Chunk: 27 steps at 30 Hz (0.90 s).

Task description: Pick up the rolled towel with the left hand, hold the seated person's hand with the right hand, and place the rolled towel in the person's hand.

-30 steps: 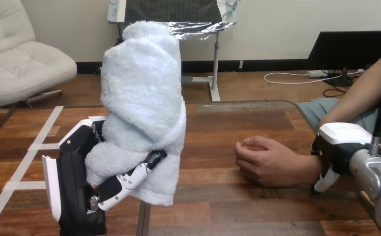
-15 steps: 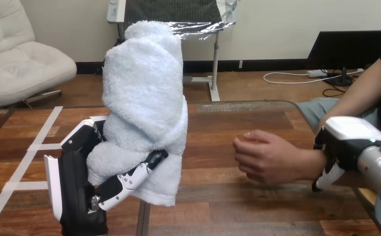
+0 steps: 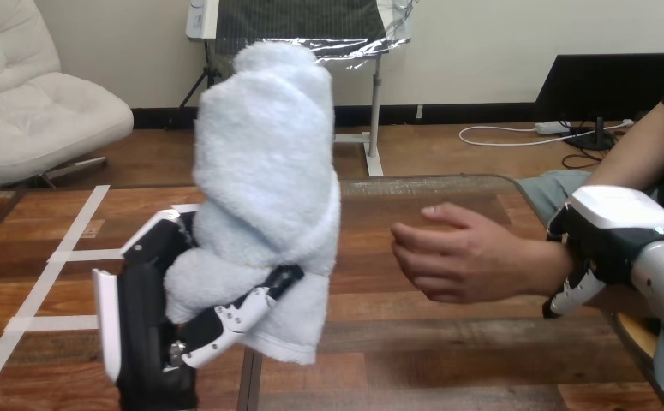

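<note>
Left fingers (image 3: 234, 312): they are curling round the lower part of the rolled towel (image 3: 264, 188), clamping it against the left hand (image 3: 144, 330).
Rolled towel: you are seeing it standing upright, left of the person's hand (image 3: 457, 257) and apart from it.
Person's hand: it is reaching toward the towel, loosely bent.
Right hand (image 3: 607, 240): it is sitting just right of the person's hand, its fingers (image 3: 568, 297) curling over the person's wrist (image 3: 538, 267).

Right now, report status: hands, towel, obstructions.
Left hand shut on pale blue rolled terry towel, held upright. Right hand shut on person's wrist. Person's hand apart from towel, nothing between.
</note>
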Each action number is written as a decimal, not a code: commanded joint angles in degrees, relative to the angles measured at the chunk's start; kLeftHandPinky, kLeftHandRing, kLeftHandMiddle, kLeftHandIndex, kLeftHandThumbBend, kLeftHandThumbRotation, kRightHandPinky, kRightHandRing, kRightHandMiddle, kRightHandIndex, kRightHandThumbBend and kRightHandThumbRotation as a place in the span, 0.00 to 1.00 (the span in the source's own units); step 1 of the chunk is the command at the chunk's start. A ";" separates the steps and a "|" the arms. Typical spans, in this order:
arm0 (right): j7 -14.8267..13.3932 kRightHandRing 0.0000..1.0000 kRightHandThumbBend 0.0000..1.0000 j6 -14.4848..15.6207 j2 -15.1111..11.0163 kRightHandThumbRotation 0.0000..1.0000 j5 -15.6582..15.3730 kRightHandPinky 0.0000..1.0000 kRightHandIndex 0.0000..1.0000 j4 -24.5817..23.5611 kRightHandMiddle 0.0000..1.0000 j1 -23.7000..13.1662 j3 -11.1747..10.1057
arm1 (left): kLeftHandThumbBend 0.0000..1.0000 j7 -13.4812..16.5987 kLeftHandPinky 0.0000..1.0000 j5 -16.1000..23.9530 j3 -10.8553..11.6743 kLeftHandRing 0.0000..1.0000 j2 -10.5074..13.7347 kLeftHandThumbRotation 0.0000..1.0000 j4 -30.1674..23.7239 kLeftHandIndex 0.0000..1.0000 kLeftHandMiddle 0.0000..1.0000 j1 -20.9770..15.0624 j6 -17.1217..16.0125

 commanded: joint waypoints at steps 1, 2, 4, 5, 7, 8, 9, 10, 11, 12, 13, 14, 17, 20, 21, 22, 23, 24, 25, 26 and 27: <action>-0.09 0.33 0.70 0.07 -1.64 0.00 0.48 0.24 0.48 -4.12 0.42 -1.97 -3.04 | 0.62 0.11 0.37 0.77 -0.99 0.38 -2.36 0.00 -0.12 0.51 0.43 -4.34 -0.95; -0.06 0.33 0.71 0.12 -1.65 0.00 0.66 0.24 0.48 -4.63 0.42 -1.86 -3.31 | 0.63 0.19 0.37 1.04 -1.14 0.38 -2.46 0.00 -0.04 0.51 0.43 -4.46 -0.86; -0.02 0.32 0.71 0.21 -1.61 0.00 0.86 0.24 0.47 -5.16 0.41 -1.74 -3.63 | 0.63 0.31 0.37 1.36 -1.28 0.38 -2.55 0.00 0.09 0.51 0.44 -4.60 -0.78; -0.04 0.31 0.71 0.25 -1.63 0.00 0.92 0.23 0.47 -5.60 0.41 -1.66 -3.83 | 0.64 0.51 0.37 1.96 -1.31 0.38 -2.58 0.00 0.26 0.51 0.44 -4.76 -0.83; -0.05 0.31 0.71 0.28 -1.66 0.00 0.95 0.23 0.47 -6.05 0.40 -1.56 -4.04 | 0.64 0.78 0.38 2.66 -1.32 0.38 -2.57 0.00 0.49 0.51 0.44 -4.96 -0.93; 0.08 0.31 0.72 0.39 -1.72 0.00 0.86 0.23 0.47 -6.55 0.40 -1.51 -4.17 | 0.64 0.88 0.38 3.24 -1.41 0.39 -2.53 0.00 0.49 0.51 0.44 -5.04 -0.77; 0.17 0.30 0.72 0.46 -1.76 0.00 0.79 0.22 0.46 -6.85 0.40 -1.48 -4.25 | 0.64 0.97 0.38 3.60 -1.48 0.39 -2.49 0.00 0.50 0.51 0.44 -5.09 -0.64; 0.25 0.30 0.72 0.52 -1.78 0.00 0.73 0.22 0.46 -7.06 0.39 -1.45 -4.31 | 0.65 1.05 0.38 3.87 -1.53 0.39 -2.46 0.00 0.51 0.51 0.44 -5.12 -0.56; 0.58 0.30 0.72 0.69 -1.91 0.00 0.48 0.22 0.46 -7.55 0.39 -1.46 -4.28 | 0.65 0.82 0.38 3.74 -1.82 0.39 -2.42 0.00 0.65 0.51 0.44 -5.22 -0.55; 0.79 0.29 0.73 0.79 -1.98 0.00 0.30 0.22 0.46 -7.83 0.39 -1.47 -4.25 | 0.65 0.65 0.38 3.59 -2.02 0.39 -2.39 0.00 0.80 0.51 0.44 -5.30 -0.58; 0.96 0.29 0.73 0.88 -2.03 0.00 0.17 0.21 0.46 -8.04 0.39 -1.47 -4.24 | 0.65 0.55 0.38 3.51 -2.15 0.39 -2.38 0.00 0.91 0.51 0.45 -5.36 -0.61; 0.98 0.29 0.73 0.83 -2.15 0.00 -0.01 0.21 0.46 -8.36 0.39 -1.47 -4.24 | 0.65 0.38 0.38 3.29 -2.38 0.39 -2.46 0.00 1.10 0.51 0.45 -5.48 -0.63; 1.16 0.28 0.74 0.99 -2.22 0.00 -0.21 0.20 0.45 -9.02 0.38 -1.48 -4.33 | 0.65 0.07 0.39 2.79 -2.89 0.40 -2.64 0.00 1.51 0.51 0.45 -5.75 -0.61; 1.82 0.27 0.74 1.40 -2.33 0.00 -0.27 0.19 0.44 -10.12 0.37 -1.50 -4.55 | 0.66 -0.01 0.38 2.76 -3.42 0.40 -2.90 0.01 1.77 0.51 0.45 -6.00 -0.32; 1.90 0.26 0.74 1.42 -2.37 0.00 -0.28 0.19 0.43 -10.30 0.36 -1.49 -4.57 | 0.66 0.08 0.38 2.86 -3.49 0.40 -2.93 0.01 1.82 0.51 0.45 -6.05 -0.27; 2.07 0.26 0.74 1.49 -2.41 0.00 -0.27 0.19 0.43 -10.90 0.36 -1.44 -4.70 | 0.66 -0.03 0.37 2.67 -3.79 0.39 -3.04 0.01 1.94 0.51 0.45 -6.15 -0.13; 2.19 0.25 0.74 1.55 -2.42 0.00 -0.27 0.18 0.43 -11.31 0.35 -1.39 -4.79 | 0.66 -0.12 0.37 2.49 -4.01 0.39 -3.08 0.01 2.02 0.51 0.45 -6.23 -0.05; 2.27 0.25 0.74 1.60 -2.43 0.00 -0.27 0.18 0.42 -11.57 0.35 -1.37 -4.84 | 0.67 -0.15 0.37 2.36 -4.17 0.39 -3.09 0.01 2.09 0.51 0.45 -6.29 0.00; 2.12 0.25 0.74 1.44 -2.45 0.00 -0.24 0.18 0.42 -11.98 0.35 -1.32 -5.00 | 0.67 -0.25 0.36 2.32 -4.48 0.39 -3.20 0.01 2.15 0.51 0.45 -6.40 0.17; 1.99 0.24 0.74 1.31 -2.45 0.00 -0.22 0.17 0.41 -12.17 0.34 -1.29 -5.09 | 0.67 -0.28 0.36 2.33 -4.66 0.39 -3.26 0.02 2.20 0.51 0.45 -6.48 0.28; 1.92 0.24 0.74 1.22 -2.45 0.00 -0.22 0.17 0.41 -12.32 0.34 -1.27 -5.17 | 0.67 -0.30 0.35 2.33 -4.80 0.39 -3.29 0.03 2.23 0.51 0.45 -6.54 0.35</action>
